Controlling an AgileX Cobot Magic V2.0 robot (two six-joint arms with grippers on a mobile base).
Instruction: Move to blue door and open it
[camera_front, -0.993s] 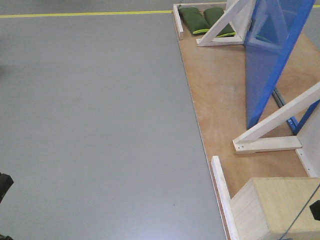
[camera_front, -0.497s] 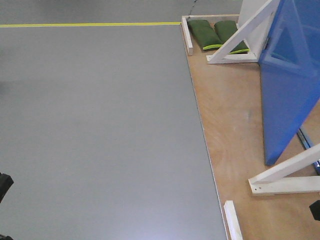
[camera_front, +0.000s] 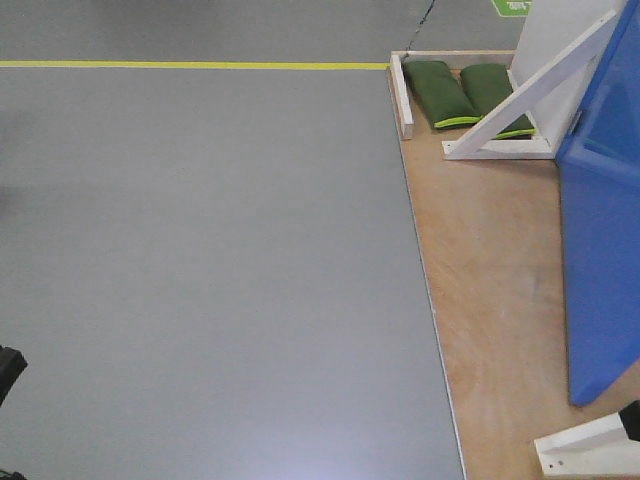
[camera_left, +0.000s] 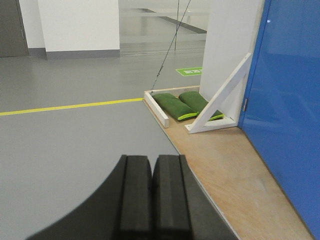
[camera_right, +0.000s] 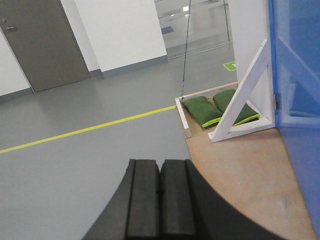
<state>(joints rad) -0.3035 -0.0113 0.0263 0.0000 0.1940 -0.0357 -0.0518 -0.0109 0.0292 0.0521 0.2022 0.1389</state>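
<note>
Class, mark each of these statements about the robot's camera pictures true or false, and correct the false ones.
1. Two green bags lie on the wooden platform by the white brace. True.
2. The left gripper is open wide. False: its fingers are pressed together and hold nothing.
3. The floor line is red. False: it is yellow.
4. The blue door stands at the right edge of the front view. True.
5. The right gripper grips the blue door. False: it is shut, empty and apart from the door.
</note>
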